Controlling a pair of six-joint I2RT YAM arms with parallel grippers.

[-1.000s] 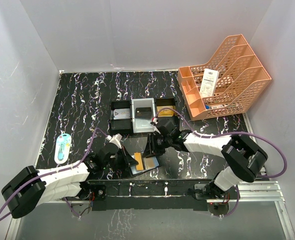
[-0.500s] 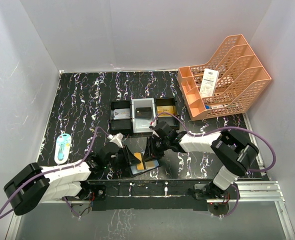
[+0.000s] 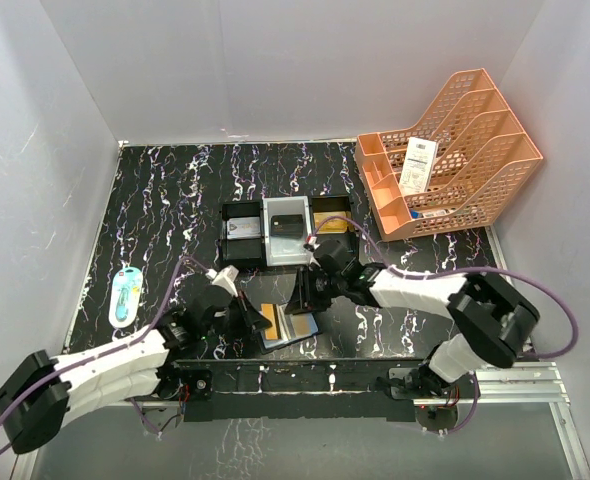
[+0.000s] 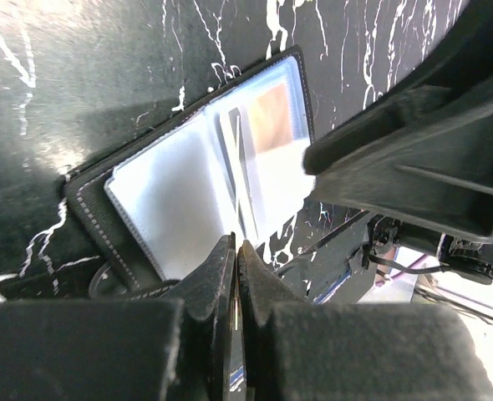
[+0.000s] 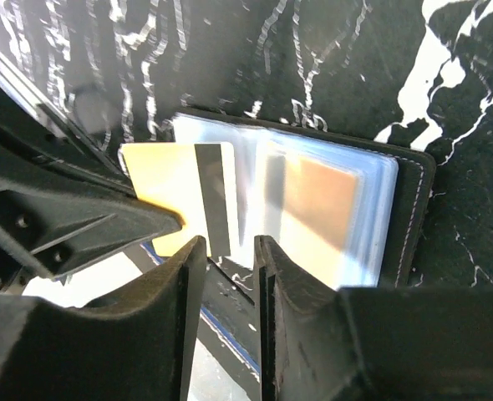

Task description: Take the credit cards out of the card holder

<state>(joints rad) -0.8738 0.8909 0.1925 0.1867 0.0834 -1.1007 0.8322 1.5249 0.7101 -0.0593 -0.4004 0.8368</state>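
Observation:
The card holder [image 3: 297,328] lies open near the front edge, its blue-grey faces up. My left gripper [image 3: 256,322] is at its left side, shut on a gold-orange credit card [image 3: 272,317] that is partly out of a slot. The left wrist view shows this card edge-on [image 4: 241,180] between the closed jaws [image 4: 236,251], above the holder [image 4: 167,196]. In the right wrist view the card [image 5: 167,196] shows a black stripe. Another orange card [image 5: 322,209] sits in a slot of the holder [image 5: 414,213]. My right gripper [image 3: 306,297] [image 5: 230,251] is open and empty over the holder's far edge.
A row of three small bins [image 3: 285,232] stands just behind the holder, with cards inside. An orange mesh file rack [image 3: 453,160] with a white paper slip [image 3: 417,165] stands at the back right. A small blue-white packet [image 3: 126,296] lies at the left.
My left gripper has drawn back to the left with the gold-orange card, which now sticks further out of the holder. The right gripper stays over the holder.

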